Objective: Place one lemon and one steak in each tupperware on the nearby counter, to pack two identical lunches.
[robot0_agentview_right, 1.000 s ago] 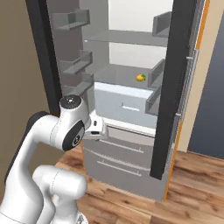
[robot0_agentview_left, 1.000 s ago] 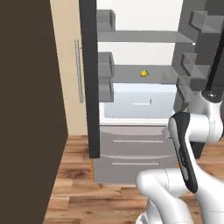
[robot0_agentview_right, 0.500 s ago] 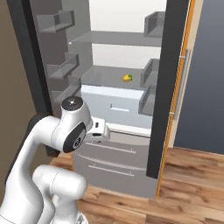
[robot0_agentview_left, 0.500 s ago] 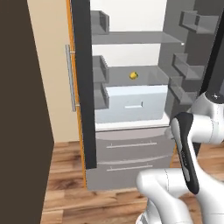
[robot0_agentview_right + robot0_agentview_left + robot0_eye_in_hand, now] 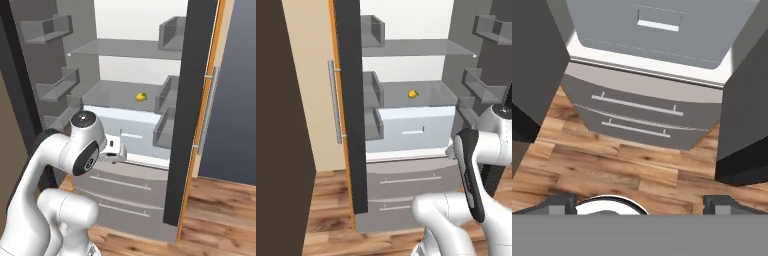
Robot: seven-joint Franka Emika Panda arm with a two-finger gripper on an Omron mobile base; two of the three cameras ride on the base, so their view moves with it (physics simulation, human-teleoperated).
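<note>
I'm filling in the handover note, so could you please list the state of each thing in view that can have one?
fridge doors: both swung open.
lemon: resting loose on the middle glass shelf, untouched.
crisper drawer: pushed in.
two lower freezer drawers: shut.
claw: open, empty, pointing down at the wooden floor before the fridge.

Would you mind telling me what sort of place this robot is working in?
Most likely a kitchen: an open fridge with shelves holds a lemon, it has freezer drawers below, and the floor is wooden plank.
</note>
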